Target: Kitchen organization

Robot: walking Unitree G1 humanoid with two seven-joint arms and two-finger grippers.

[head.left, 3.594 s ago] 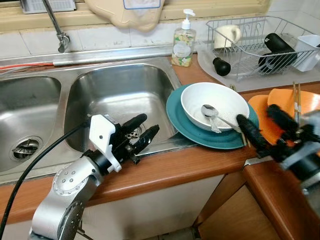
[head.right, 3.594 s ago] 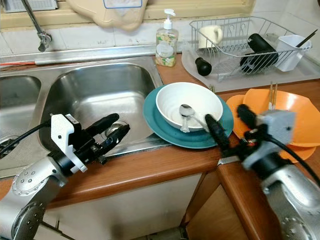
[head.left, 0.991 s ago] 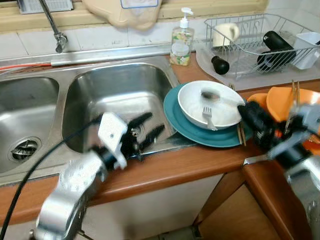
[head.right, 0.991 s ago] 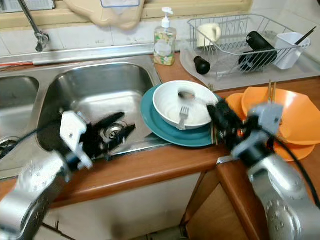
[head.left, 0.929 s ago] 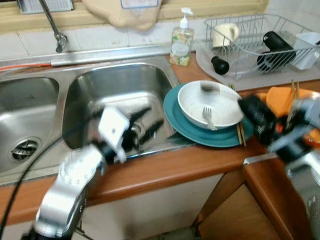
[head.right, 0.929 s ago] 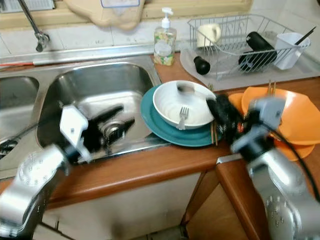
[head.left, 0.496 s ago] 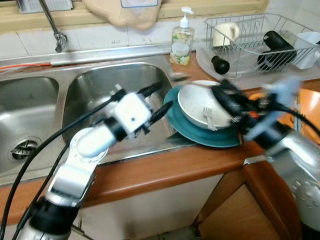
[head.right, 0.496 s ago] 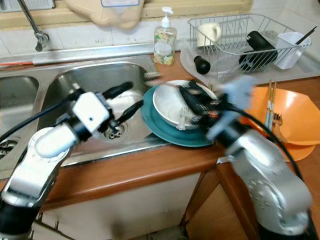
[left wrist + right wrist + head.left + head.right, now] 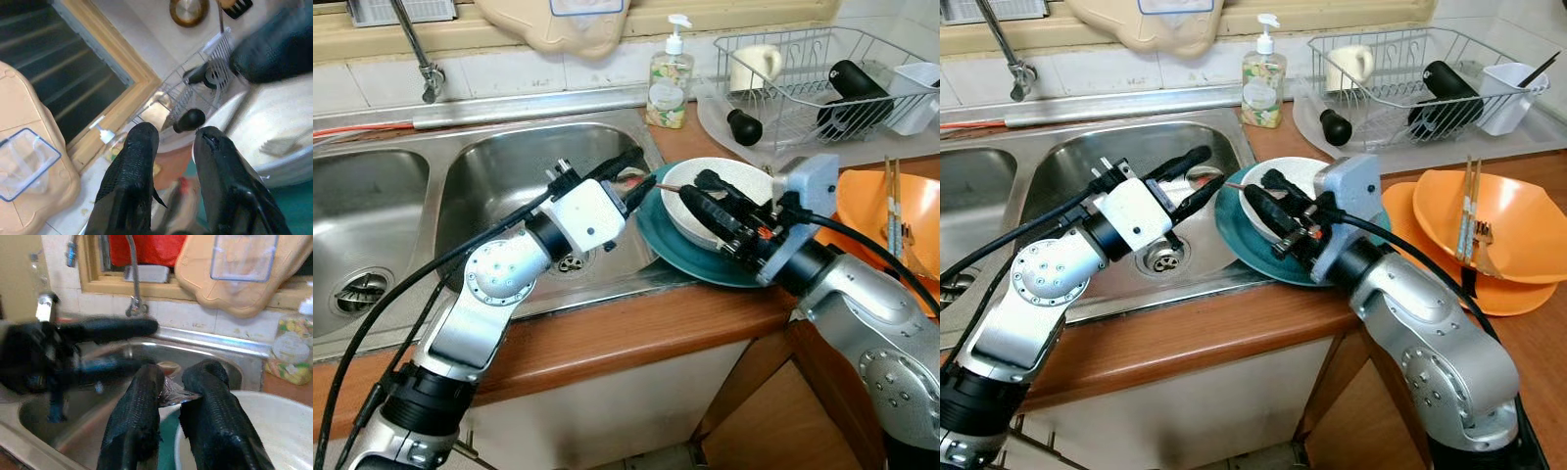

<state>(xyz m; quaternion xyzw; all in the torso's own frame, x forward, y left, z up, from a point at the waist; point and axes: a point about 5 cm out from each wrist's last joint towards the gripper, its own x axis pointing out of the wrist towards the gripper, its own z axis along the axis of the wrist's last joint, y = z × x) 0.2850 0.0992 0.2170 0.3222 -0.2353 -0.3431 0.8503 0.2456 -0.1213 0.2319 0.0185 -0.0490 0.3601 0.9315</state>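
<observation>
At a kitchen counter, the right gripper (image 9: 690,196) clasps a spoon (image 9: 177,391) lifted out of the white bowl (image 9: 744,186), which sits on the teal plate (image 9: 658,227) at frame centre. The spoon points toward the sink (image 9: 499,176), where the left gripper (image 9: 634,174) waits, fingers parted and holding nothing. A fork (image 9: 283,143) remains in the bowl, and orange dishes (image 9: 1498,225) with chopsticks (image 9: 1467,211) wait at right, so the tidying looks barely begun. Half a second ago both arms were blurred mid-swing; they have since closed in over the plate's left edge
</observation>
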